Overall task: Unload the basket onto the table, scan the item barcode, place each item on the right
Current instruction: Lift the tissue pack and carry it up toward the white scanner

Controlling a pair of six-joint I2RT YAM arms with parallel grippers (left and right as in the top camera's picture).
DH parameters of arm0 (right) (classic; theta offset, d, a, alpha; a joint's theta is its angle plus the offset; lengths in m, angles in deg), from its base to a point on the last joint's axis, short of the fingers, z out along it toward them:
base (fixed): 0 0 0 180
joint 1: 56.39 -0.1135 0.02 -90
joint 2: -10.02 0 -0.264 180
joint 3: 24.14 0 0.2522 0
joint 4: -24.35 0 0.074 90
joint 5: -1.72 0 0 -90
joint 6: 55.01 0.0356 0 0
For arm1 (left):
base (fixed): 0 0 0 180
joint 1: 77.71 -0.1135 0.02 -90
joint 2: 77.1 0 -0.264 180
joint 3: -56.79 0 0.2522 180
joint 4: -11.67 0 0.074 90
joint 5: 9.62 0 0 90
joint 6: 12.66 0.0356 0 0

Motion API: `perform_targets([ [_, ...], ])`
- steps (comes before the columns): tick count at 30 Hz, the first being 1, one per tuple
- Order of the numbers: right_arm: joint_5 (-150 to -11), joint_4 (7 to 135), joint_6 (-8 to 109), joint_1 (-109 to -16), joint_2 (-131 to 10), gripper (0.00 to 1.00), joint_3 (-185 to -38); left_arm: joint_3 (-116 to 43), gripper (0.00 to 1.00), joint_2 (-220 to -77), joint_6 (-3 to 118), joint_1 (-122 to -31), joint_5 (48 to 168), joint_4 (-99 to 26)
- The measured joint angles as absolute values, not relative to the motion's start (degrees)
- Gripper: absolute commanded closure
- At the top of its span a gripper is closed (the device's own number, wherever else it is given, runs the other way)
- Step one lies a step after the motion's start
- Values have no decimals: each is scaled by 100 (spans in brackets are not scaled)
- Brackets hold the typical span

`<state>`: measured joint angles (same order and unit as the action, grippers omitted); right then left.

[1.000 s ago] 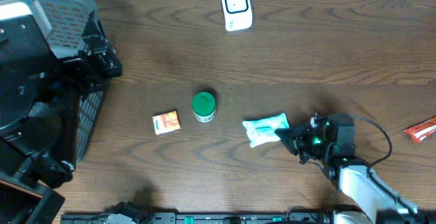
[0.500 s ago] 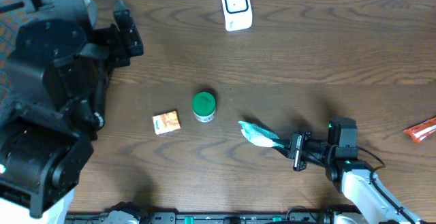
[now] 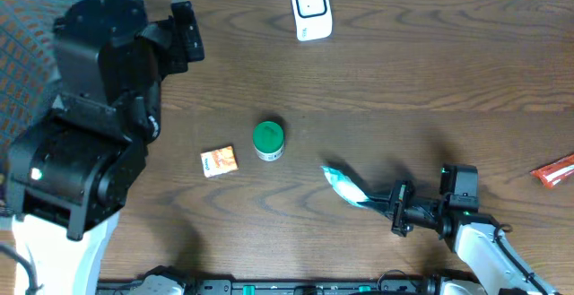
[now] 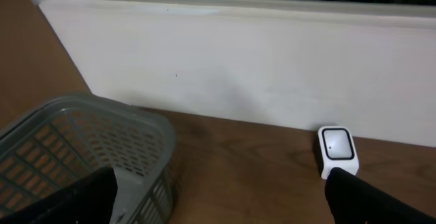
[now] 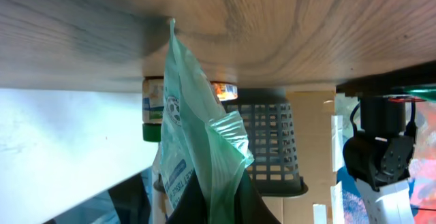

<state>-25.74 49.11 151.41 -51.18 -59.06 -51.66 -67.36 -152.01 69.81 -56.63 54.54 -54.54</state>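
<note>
The item is a green-and-white tissue pack that is held tilted, clear of the table. My right gripper is shut on its near end. In the right wrist view the pack hangs between the dark fingers, its tip above the wood. At the table's back edge stands the white barcode scanner, seen again in the left wrist view as the scanner. My left gripper is raised at the back left, open and empty, its fingers spread wide.
A green-lidded jar and a small orange packet lie mid-table, left of the pack. At the right edge lies a red packet. A grey mesh basket stands at the far left, mostly under the left arm.
The right gripper has lifted a little and turned, tipping the tissue pack from flat to a tilt. The left arm has swung rightward over the basket.
</note>
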Motion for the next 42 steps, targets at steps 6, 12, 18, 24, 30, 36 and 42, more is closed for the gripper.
perform_targets([
  [6,-2312,4741,15157,-4995,-5906,98,-5162,-6736,2,-15481,6983,-5663,5454,-5456],
  [12,-2152,3445,15183,-4980,-5906,99,-5160,-6736,2,-15785,6981,-5663,5456,-5473],
  [18,-1715,4249,15179,-4965,-5895,99,-5313,-6736,2,-15969,6981,-5663,5454,-5552],
  [24,-1486,5803,15196,-4797,-5890,99,-5470,-6736,2,-16109,6983,-5663,5454,-5637],
  [30,-1503,5855,15196,-4318,-5890,99,-5503,-6736,2,-16286,6981,-5663,5460,-5821],
  [36,-1564,6413,15196,-3861,-5890,99,-5592,-6736,2,-16390,6981,-5663,5473,-5854],
  [42,-1569,7182,15196,-3802,-5890,99,-5748,-6736,2,-16395,6983,-5663,5473,-5856],
])
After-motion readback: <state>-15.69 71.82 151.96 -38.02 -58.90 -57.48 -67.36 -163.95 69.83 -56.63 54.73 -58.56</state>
